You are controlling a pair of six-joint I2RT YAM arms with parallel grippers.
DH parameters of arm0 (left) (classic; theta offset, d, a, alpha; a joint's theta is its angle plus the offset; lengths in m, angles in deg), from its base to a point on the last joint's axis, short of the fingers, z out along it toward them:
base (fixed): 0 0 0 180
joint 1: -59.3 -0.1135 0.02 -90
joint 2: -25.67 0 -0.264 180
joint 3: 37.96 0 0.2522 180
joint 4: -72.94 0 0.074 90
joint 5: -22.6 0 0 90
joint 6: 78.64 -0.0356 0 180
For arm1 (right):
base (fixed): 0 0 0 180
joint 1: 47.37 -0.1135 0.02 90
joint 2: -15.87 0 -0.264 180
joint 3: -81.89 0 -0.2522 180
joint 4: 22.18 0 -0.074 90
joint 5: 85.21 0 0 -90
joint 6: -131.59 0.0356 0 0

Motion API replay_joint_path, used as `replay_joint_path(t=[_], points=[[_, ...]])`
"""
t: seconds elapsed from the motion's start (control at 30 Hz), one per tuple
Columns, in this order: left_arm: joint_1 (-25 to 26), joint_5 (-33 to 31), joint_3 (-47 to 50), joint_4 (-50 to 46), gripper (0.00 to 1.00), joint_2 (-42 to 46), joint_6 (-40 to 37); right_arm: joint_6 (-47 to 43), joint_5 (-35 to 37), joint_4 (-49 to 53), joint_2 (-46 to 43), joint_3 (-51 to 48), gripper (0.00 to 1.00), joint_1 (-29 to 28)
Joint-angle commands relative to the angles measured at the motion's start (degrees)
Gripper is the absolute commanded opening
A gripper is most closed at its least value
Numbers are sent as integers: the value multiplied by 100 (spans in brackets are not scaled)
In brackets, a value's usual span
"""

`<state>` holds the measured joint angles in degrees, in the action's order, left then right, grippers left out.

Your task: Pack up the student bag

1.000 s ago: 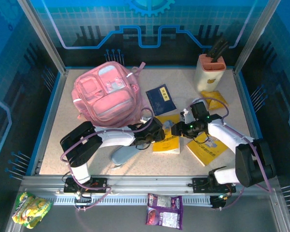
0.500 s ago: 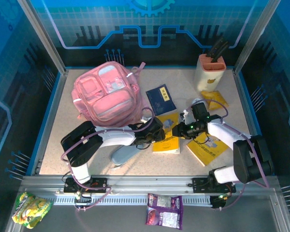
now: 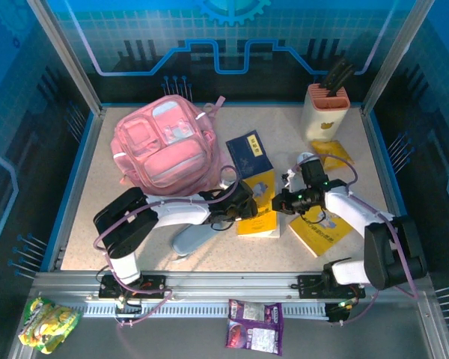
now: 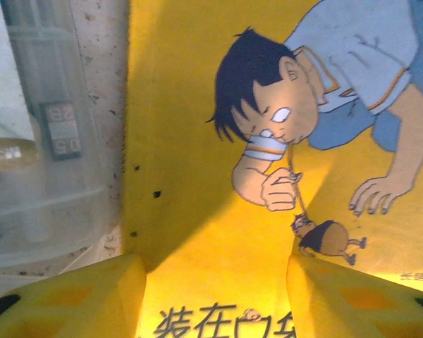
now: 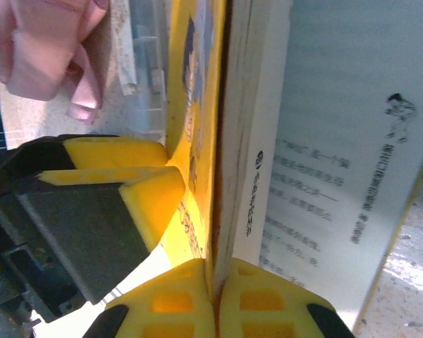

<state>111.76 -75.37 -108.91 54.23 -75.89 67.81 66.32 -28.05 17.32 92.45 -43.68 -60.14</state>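
Right gripper [image 3: 282, 200] has just clenched onto the edge of the yellow book [image 3: 259, 221]; the left gripper [image 3: 245, 206] hangs released over its cover.

A second ago the right fingers stood apart. Now the right wrist view shows them pinching the page edge, so the book seems ready to be lifted toward the student bag [image 3: 165, 146], which lies apart at the desk's [image 3: 97, 217] far left. The top view shows the yellow cover of the book turned up. The left wrist view adds the cartoon boy on the cover, between fingers that grip nothing.
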Motion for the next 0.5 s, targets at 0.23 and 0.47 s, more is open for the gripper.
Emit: replay_joint_path(t=[0.23,0.47], points=[[-376,431,428,-307,65,1754,-400,64,-633,319,-1103,218,0,436],[-1168,1456,911,88,77,2587,-544,277,-1149,512,-1524,868,0,482]])
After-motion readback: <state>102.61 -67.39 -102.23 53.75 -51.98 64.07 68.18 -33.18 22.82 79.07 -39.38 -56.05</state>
